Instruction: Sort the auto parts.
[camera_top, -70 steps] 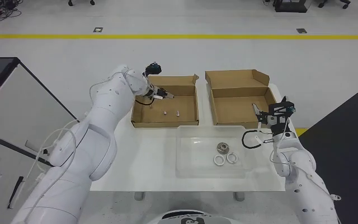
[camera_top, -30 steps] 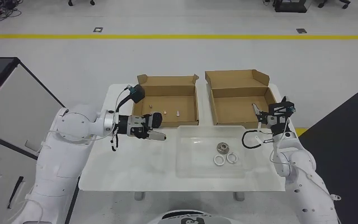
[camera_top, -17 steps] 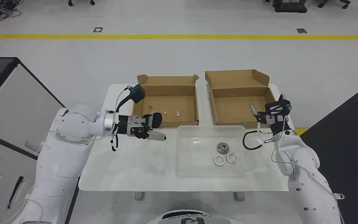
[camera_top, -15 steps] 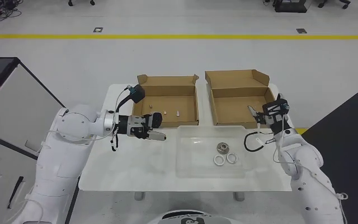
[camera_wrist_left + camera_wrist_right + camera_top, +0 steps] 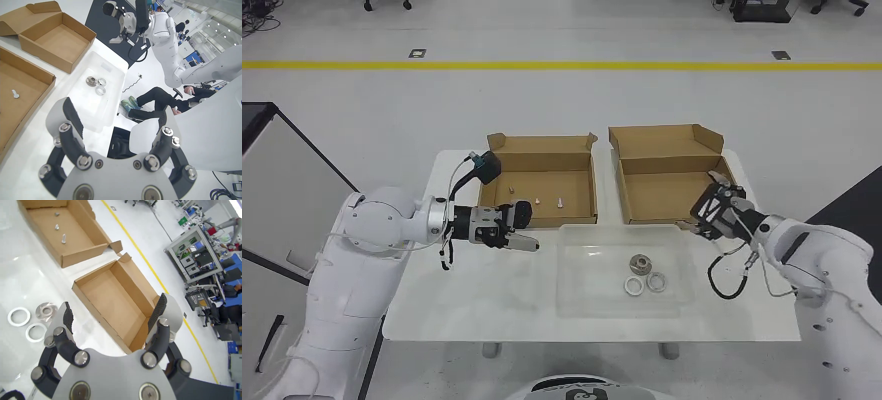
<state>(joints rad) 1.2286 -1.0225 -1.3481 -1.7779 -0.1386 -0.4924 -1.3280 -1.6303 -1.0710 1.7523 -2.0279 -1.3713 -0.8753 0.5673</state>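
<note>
Over in the left box we've got three bolts sorted, but the right box holds nothing, and the flange plus two rings wait in the clear tray. The left gripper and right gripper both gape apart, holding nothing.
</note>
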